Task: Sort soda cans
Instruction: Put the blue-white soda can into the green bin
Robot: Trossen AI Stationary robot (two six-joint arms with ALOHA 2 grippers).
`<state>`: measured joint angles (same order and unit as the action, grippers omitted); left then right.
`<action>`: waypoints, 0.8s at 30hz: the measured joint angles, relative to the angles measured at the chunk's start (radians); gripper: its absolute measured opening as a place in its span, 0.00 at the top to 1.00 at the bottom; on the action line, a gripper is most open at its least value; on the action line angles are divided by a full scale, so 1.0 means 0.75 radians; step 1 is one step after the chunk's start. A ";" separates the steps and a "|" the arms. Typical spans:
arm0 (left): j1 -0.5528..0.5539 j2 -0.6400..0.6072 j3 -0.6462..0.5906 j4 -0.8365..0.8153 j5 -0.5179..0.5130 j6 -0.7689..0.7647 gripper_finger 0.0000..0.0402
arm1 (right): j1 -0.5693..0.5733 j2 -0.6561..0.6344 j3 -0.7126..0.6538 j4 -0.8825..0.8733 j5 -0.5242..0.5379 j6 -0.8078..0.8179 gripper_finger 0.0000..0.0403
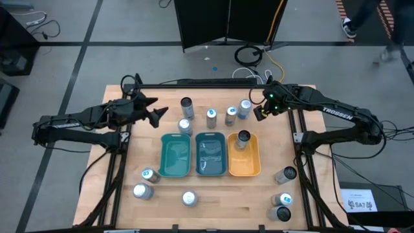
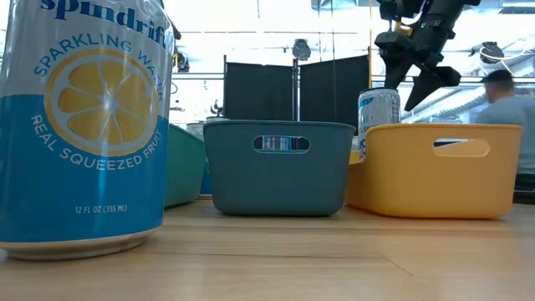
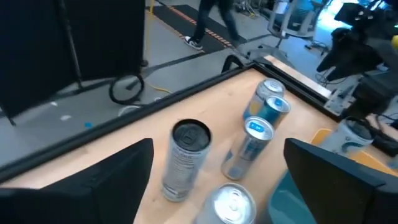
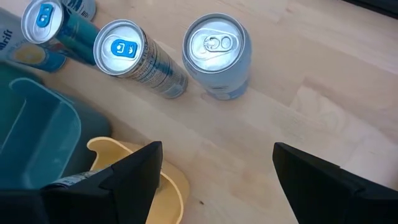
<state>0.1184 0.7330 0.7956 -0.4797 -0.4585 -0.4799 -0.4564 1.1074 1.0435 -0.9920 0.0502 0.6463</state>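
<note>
Five soda cans stand upright along the table's far side: a dark-topped can, a silver-topped can, two blue-marked cans and another can. One dark-topped can stands in the orange tray. My left gripper hovers open, left of the dark-topped can. My right gripper hovers open, above the table just right of the far-right can.
A green tray, a teal tray and the orange tray sit side by side mid-table. More cans stand near the near edge, three at left and three at right. A lemon-labelled can stands close in the low view.
</note>
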 joint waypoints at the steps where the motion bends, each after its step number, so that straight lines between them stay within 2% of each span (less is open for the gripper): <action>1: 0.000 0.000 0.000 0.000 0.026 -0.008 0.06 | 0.000 0.000 0.000 0.000 0.001 0.006 0.26; 7: 0.015 0.038 0.000 0.012 0.048 -0.114 0.05 | 0.000 0.000 0.000 0.000 0.024 0.015 0.26; 9: 0.041 0.078 0.000 0.047 0.108 -0.111 0.05 | 0.000 0.000 0.000 0.000 0.047 0.014 0.26; 13: 0.084 0.238 0.061 0.052 0.260 -0.111 0.05 | 0.000 0.000 0.000 0.000 0.069 0.000 0.26; 19: 0.155 0.500 0.218 -0.179 0.319 -0.314 0.05 | 0.000 0.000 0.000 -0.002 0.070 -0.026 0.26; 24: 0.167 0.639 0.289 -0.182 0.369 -0.331 0.05 | 0.000 0.000 0.000 -0.019 0.070 -0.053 0.26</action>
<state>0.2440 1.2122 1.0120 -0.6159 -0.1819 -0.7280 -0.4564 1.1072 1.0435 -1.0062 0.1027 0.6066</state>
